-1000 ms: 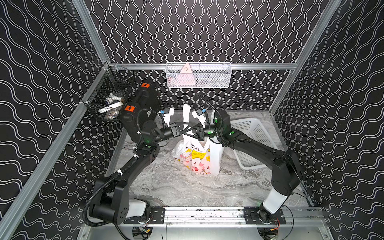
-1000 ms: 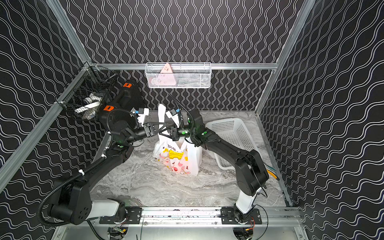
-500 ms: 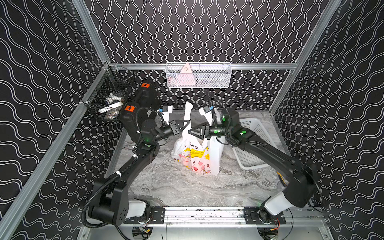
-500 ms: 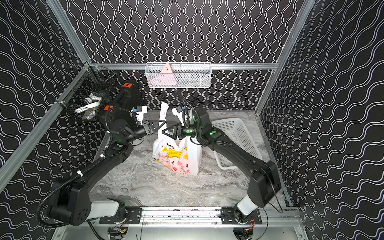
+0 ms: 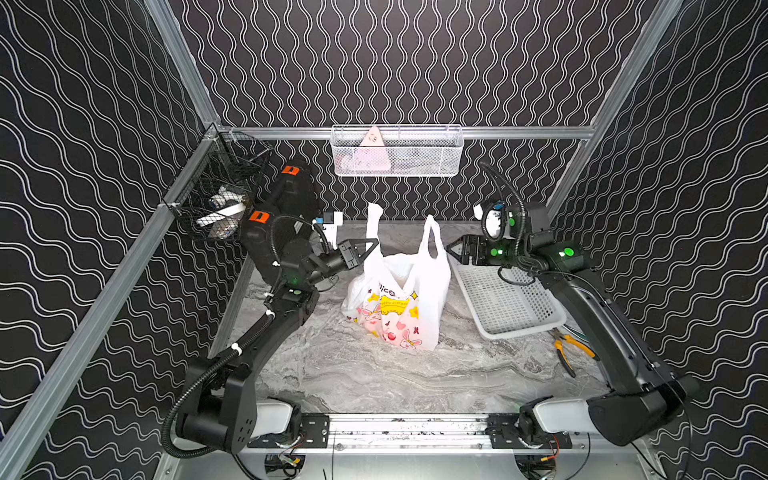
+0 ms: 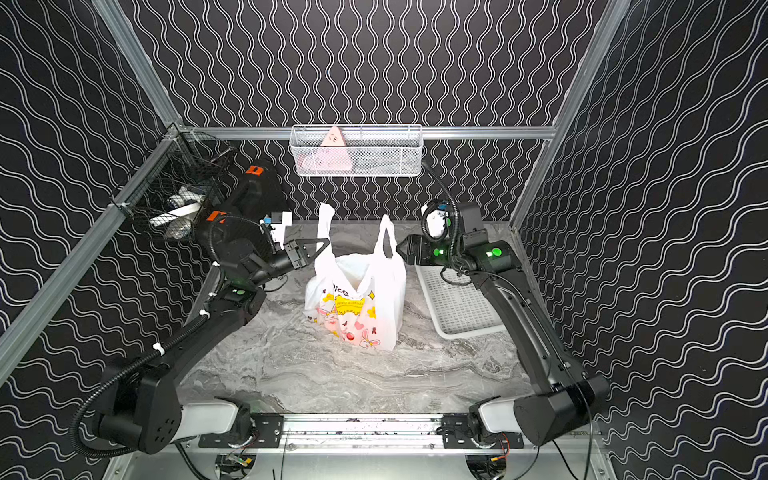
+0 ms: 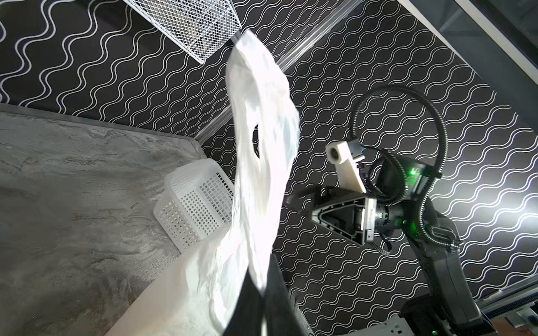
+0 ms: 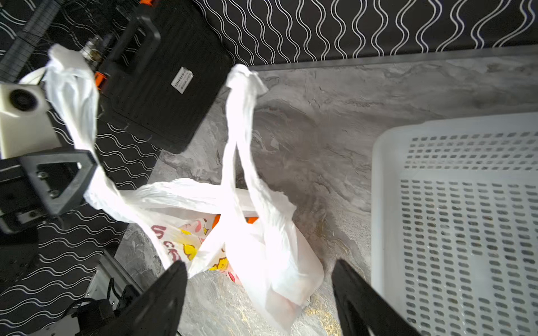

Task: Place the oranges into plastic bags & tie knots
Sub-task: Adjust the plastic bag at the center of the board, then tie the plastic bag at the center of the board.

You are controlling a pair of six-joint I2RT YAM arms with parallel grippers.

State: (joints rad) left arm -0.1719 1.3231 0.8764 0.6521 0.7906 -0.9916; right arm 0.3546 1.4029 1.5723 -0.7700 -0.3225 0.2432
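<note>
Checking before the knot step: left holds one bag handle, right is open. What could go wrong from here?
1. The free handle stands unsupported, apart from the open right gripper; it might flop before it is grasped.
2. The left gripper pinches only the other handle; a pull could tip the plastic bag, whose mouth gapes over the oranges.

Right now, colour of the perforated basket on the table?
White basket; right wrist view shows it best.

Bag (image 5: 432,291) thin crinkly plastic; tabletop (image 5: 374,374) marble-look, seemingly matt.
</note>
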